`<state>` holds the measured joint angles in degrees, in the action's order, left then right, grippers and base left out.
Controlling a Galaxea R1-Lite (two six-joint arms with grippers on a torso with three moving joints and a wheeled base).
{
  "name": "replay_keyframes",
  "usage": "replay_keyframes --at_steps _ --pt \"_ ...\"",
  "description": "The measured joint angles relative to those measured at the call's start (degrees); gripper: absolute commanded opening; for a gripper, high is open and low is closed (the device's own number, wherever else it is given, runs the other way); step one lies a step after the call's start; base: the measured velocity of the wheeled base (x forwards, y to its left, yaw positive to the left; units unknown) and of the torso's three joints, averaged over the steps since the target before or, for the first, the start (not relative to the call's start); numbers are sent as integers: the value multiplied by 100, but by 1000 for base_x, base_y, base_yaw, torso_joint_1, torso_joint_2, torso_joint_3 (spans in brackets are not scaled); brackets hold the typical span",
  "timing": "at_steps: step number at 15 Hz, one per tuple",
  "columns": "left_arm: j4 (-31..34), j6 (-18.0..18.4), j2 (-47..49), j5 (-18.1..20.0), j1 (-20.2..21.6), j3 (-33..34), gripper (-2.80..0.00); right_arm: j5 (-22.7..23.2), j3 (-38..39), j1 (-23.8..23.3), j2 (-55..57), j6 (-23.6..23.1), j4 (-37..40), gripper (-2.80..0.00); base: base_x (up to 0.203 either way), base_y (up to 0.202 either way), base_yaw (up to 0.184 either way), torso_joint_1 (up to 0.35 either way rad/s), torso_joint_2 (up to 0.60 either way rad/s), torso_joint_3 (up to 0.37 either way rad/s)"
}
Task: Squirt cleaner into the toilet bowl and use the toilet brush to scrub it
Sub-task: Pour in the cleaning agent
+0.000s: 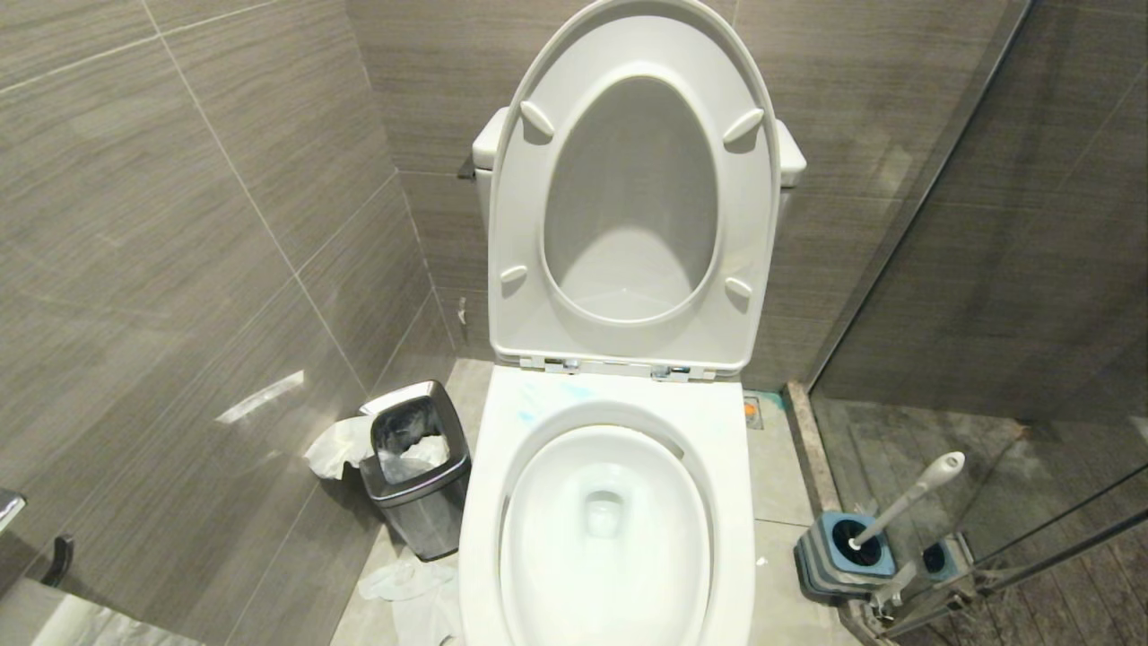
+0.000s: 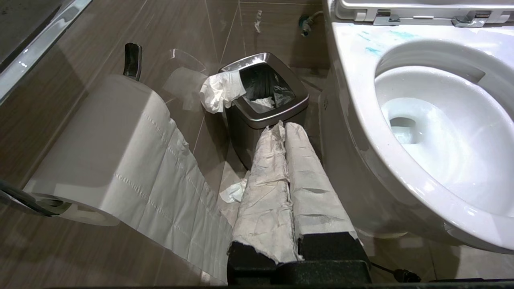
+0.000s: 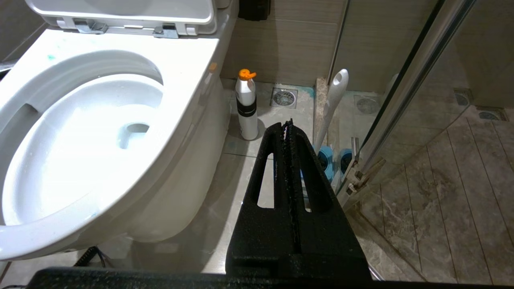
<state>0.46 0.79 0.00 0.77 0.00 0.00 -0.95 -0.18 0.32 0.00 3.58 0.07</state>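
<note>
The toilet bowl (image 1: 484, 502) stands in the middle with its seat and lid (image 1: 628, 206) raised. Clear water lies in its well. Thin turquoise smears of cleaner (image 2: 373, 50) mark the rim near the hinges. The toilet brush (image 1: 906, 498) leans in its blue-and-grey holder (image 1: 843, 556) on the floor to the toilet's right. A white bottle with an orange cap (image 3: 247, 108) stands beside the toilet. My left gripper (image 2: 284, 125), its fingers wrapped in white paper, is shut and empty, left of the bowl. My right gripper (image 3: 288, 122) is shut and empty, hovering short of the brush (image 3: 333, 100). Neither gripper shows in the head view.
A steel-rimmed waste bin (image 1: 417, 475) with tissue spilling out stands left of the toilet, and loose tissue (image 1: 404, 579) lies on the floor. A toilet paper roll (image 2: 100, 140) hangs on the left wall. A glass shower door (image 1: 1031, 314) closes off the right, just behind the brush holder.
</note>
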Motion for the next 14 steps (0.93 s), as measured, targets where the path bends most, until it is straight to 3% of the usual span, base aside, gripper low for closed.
replay_keyframes --at_steps 4,14 --pt "-5 15 0 -13 0 0 -280 -3 0 -1 0 0 2 -280 0 0 0 3 -2 -43" --pt "35 26 0 -15 -2 0 -280 -2 0 -8 0 -1 10 -280 0 0 0 4 1 -186"
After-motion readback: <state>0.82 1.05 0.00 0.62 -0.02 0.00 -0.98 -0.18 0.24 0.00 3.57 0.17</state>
